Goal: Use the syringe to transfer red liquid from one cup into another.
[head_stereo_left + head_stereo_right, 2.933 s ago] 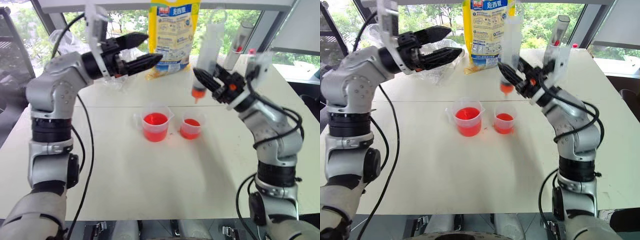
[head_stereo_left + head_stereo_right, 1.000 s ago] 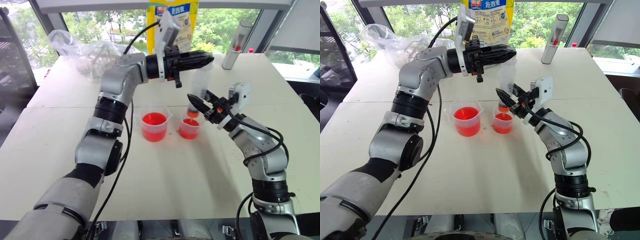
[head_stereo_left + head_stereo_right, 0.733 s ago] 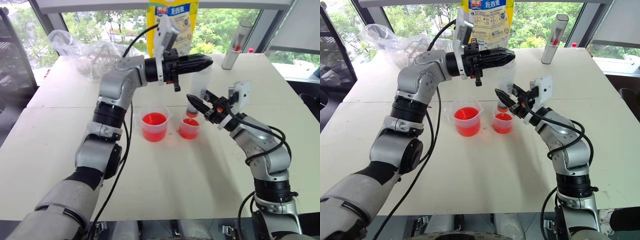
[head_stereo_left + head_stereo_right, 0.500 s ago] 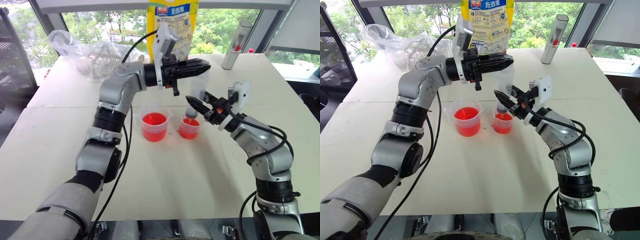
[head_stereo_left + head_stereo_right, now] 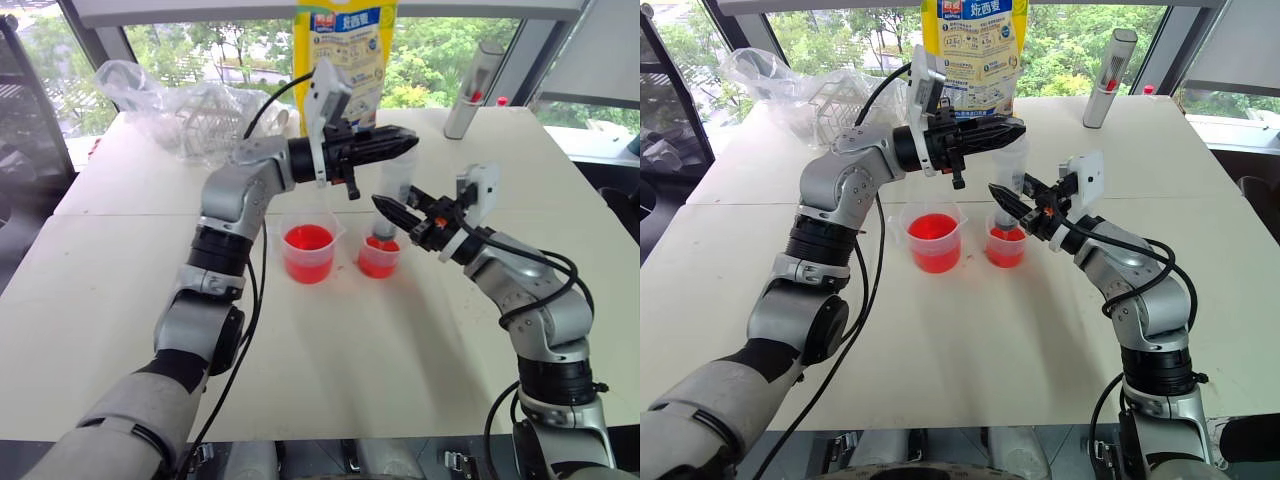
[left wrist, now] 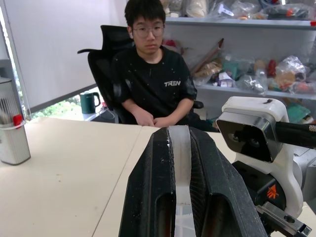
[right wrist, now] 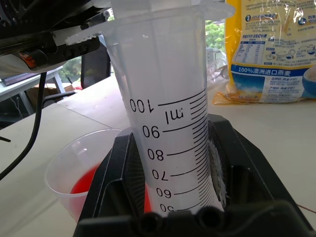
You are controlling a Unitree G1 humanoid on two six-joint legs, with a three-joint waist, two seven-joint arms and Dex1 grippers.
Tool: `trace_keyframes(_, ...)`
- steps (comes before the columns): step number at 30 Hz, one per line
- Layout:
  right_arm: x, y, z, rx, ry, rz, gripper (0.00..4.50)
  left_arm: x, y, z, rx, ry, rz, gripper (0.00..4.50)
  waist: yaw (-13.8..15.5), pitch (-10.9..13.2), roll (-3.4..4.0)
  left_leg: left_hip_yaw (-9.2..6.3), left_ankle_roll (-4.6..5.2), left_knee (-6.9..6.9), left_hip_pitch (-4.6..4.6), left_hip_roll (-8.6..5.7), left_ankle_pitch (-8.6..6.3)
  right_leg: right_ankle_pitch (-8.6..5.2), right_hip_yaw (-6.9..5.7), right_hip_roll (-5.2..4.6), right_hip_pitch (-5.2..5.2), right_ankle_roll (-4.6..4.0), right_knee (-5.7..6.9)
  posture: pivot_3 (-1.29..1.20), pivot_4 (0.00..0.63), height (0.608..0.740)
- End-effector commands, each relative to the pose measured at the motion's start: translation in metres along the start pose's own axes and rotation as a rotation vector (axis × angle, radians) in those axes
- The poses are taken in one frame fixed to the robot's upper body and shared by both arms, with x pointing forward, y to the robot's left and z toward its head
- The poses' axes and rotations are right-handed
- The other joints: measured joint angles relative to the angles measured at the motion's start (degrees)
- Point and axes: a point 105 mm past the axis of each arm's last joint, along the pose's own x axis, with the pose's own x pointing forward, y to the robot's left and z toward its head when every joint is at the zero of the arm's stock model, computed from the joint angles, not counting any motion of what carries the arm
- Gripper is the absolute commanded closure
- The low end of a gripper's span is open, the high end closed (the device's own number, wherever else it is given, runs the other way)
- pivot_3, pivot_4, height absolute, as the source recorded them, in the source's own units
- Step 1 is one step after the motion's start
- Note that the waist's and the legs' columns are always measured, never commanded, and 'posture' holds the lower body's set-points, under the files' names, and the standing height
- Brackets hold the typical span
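Right gripper (image 5: 388,209) clamped on syringe (image 5: 392,195) barrel, tip inside smaller beaker (image 5: 378,257). Left gripper (image 5: 405,138) fingers closed on plunger. Handled measuring beaker (image 5: 309,248) beside, table (image 5: 330,370) centre.

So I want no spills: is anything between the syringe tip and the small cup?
Nothing visible: the syringe, held by the right tool, stands upright with its tip already inside the small cup.

Bright, even daylight from the windows (image 5: 240,45) behind, soft faint shadows on the pale worktop (image 5: 330,350), mild glare, close foreground slightly blurred.
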Motion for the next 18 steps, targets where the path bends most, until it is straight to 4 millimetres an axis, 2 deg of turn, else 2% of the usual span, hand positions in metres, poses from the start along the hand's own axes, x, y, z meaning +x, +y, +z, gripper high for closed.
trace_keyframes(1, -0.010, -0.006, 0.063, -0.125, -0.210, -0.046, 3.13, 0.003, -0.003, -0.016, -0.043, 0.079, -0.016, 4.47, 0.0, 0.0, 0.00, 0.00, 0.00, 0.00, 0.00, 0.00, 0.00, 0.00, 0.00, 0.00, 0.00, 0.00, 0.00, 0.00, 0.150, 0.740)
trace_keyframes(3, -0.010, -0.005, 0.062, -0.124, -0.205, -0.043, 3.13, 0.002, 0.001, -0.008, -0.028, 0.062, -0.003, 4.47, 0.0, 0.0, 0.00, 0.00, 0.00, 0.00, 0.00, 0.00, 0.00, 0.00, 0.00, 0.00, 0.00, 0.00, 0.00, 0.00, 0.150, 0.740)
trace_keyframes(7, -0.008, -0.003, 0.059, -0.113, -0.198, -0.033, 3.13, -0.001, 0.007, 0.009, -0.013, 0.019, 0.022, 2.90, 0.0, 0.0, 0.00, -0.01, 0.00, 0.00, 0.00, 0.00, 0.00, 0.00, 0.00, 0.00, 0.00, 0.00, 0.00, 0.00, 0.150, 0.740)
trace_keyframes(11, -0.007, 0.001, 0.056, -0.099, -0.190, -0.018, 3.13, -0.005, 0.013, 0.028, 0.026, -0.035, 0.072, 0.82, 0.0, 0.0, 0.00, -0.01, 0.00, -0.02, 0.01, 0.00, 0.00, 0.00, -0.01, 0.00, 0.00, 0.00, 0.00, 0.00, 0.150, 0.740)
trace_keyframes(13, -0.006, 0.003, 0.055, -0.095, -0.186, -0.014, 3.13, -0.013, 0.016, 0.037, 0.054, -0.054, 0.096, 0.04, -0.1, 0.0, 0.00, -0.01, 0.00, -0.03, 0.01, 0.01, 0.00, 0.00, 0.00, 0.00, 0.00, 0.00, 0.00, 0.00, 0.150, 0.740)
trace_keyframes(15, -0.006, 0.003, 0.054, -0.089, -0.186, -0.013, 3.13, -0.021, 0.020, 0.045, 0.072, -0.070, 0.123, 0.04, -0.1, 0.0, 0.00, -0.01, 0.00, -0.02, 0.02, 0.02, 0.00, 0.00, 0.01, 0.00, -0.01, 0.00, 0.01, 0.00, 0.150, 0.740)
trace_keyframes(18, -0.005, 0.005, 0.052, -0.083, -0.181, -0.011, 3.13, -0.044, 0.026, 0.061, 0.098, -0.088, 0.180, 0.04, -0.2, 0.0, 0.00, -0.02, 0.00, -0.03, 0.04, 0.03, 0.00, 0.00, 0.02, 0.01, -0.01, 0.00, 0.02, 0.00, 0.150, 0.740)
